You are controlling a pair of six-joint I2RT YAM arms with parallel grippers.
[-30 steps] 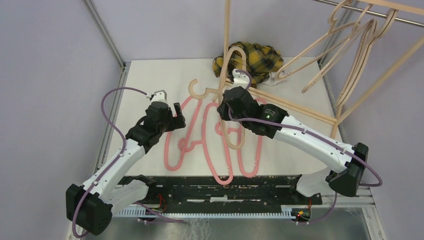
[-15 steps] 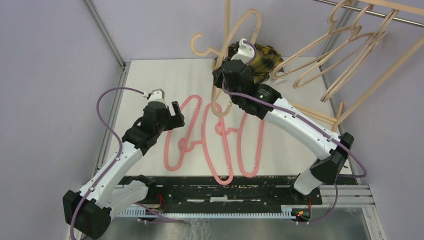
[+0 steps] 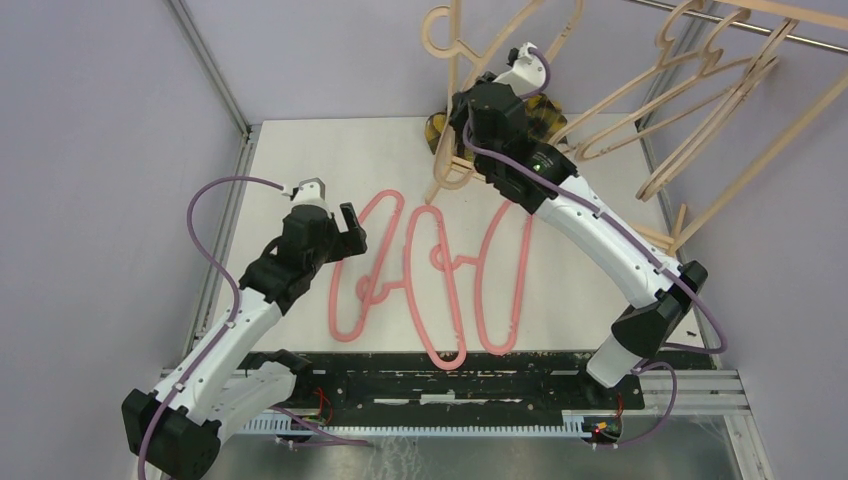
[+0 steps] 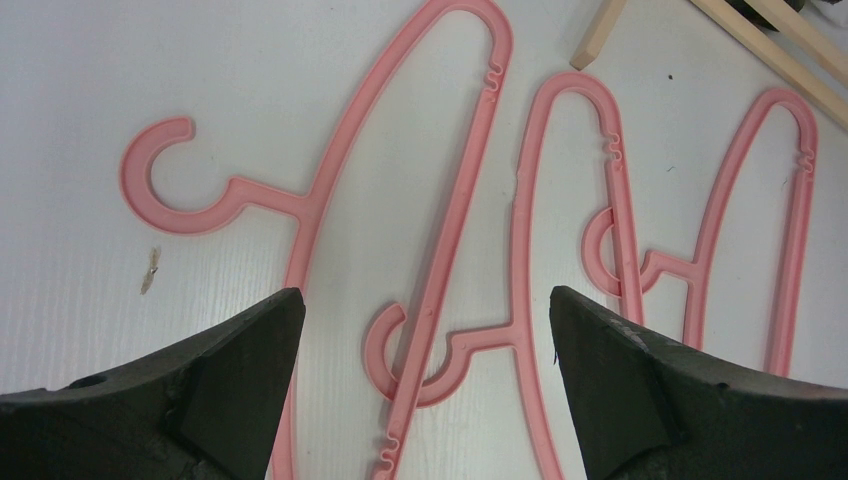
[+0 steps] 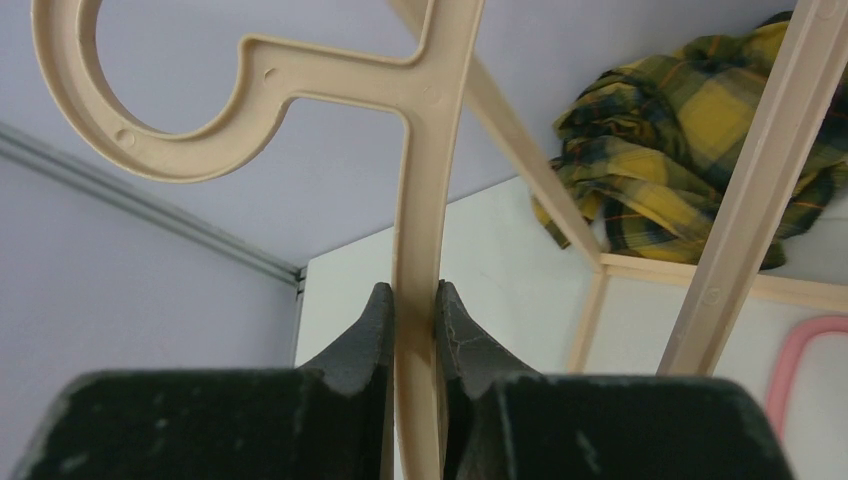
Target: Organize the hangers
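Observation:
Three pink hangers lie side by side on the white table: left [image 3: 365, 255], middle [image 3: 430, 290] and right [image 3: 505, 290]. In the left wrist view they are the left [image 4: 330, 180], middle [image 4: 520, 240] and right [image 4: 790, 200] ones. My left gripper [image 3: 345, 235] hovers open and empty over them [image 4: 425, 300]. My right gripper [image 3: 465, 110] is shut on a tan hanger [image 3: 430, 30], raised high at the back, hook up. In the right wrist view the jaws [image 5: 415, 290] pinch its shoulder bar. Several tan hangers [image 3: 700, 80] hang on the rail.
The wooden rack frame [image 3: 760, 160] with its metal rail [image 3: 800, 35] stands at the back right, its post [image 5: 760, 170] close to the held hanger. A yellow-black plaid cloth [image 3: 548, 115] lies behind my right arm [image 5: 690, 130]. A metal corner post [image 3: 210, 70] stands at the back left.
My right arm has lifted the tan hanger up and back toward the rack. The hangers on the rail have swung. My left arm has barely moved.

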